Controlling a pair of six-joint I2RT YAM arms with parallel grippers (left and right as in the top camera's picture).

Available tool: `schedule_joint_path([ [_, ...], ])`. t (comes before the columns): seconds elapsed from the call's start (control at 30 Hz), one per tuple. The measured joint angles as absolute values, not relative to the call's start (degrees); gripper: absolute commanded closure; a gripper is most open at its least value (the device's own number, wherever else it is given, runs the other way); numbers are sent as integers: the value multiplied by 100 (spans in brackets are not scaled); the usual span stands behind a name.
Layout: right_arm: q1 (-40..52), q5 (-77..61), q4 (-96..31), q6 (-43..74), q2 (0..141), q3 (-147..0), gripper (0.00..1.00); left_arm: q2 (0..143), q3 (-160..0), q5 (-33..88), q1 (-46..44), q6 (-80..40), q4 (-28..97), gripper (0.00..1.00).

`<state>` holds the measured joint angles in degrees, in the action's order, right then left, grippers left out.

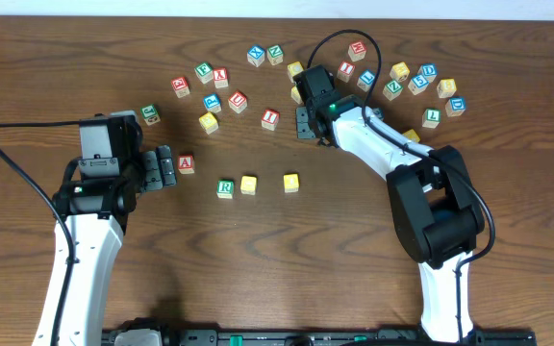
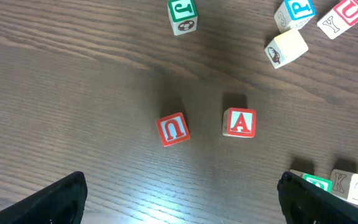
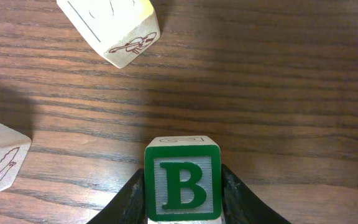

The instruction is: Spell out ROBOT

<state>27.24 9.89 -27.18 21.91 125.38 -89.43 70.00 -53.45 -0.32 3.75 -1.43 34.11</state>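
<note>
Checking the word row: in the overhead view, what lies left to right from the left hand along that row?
In order: left hand → red A cube → green R cube → first yellow cube → second yellow cube.

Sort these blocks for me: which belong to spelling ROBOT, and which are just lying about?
For the job: green R block; yellow block beside it; lone yellow block; green B block, held.
Lying about: red A block; red U block; red I block; green J block.

B cube [image 3: 182,185] lettered green; yellow cube [image 1: 290,183] seemingly plain.
</note>
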Motion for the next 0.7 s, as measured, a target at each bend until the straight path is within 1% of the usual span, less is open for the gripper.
schedule_joint_path([
  [0.57, 2724, 989, -2480, 2193, 12569, -8943, 66, 7000, -5345, -32, 375, -145, 3411, 4],
  [0.7, 2724, 991, -2482, 2198, 12571, -8943, 72, 7000, -5345, -32, 375, -143, 3411, 4],
])
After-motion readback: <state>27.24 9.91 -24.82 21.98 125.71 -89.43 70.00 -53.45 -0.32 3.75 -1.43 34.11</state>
